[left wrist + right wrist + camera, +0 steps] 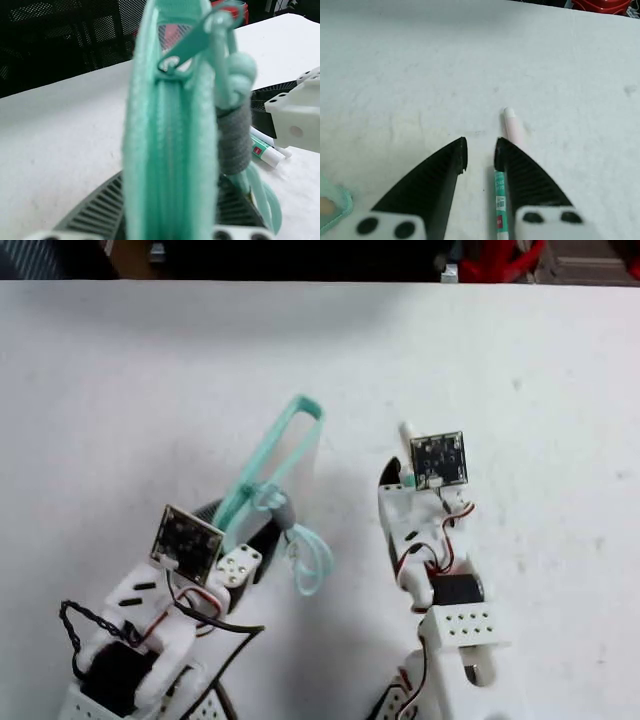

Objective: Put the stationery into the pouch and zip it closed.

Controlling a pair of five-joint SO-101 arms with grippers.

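High view first: the left hand (243, 525) is clamped on the near end of the pouch (285, 445), which stands on edge and runs out ahead of it over the worktop (150, 370). The right hand (392, 480) sits low over the pen (405, 430), whose tip pokes out just ahead of it.

Left wrist view: the pouch is edge-on between the jaws, with the zip pull (192, 42) partway along and the cord (270, 207) dangling alongside. How wide the mouth gapes, I cannot tell. A narrow mouth could stop the pen at the rim, and that cord could snag.

Right wrist view: jaws a little apart, and here's the worry. The pen lies beside one jaw, not in the gap. Close now and the hand pinches nothing, or rolls the pen away.
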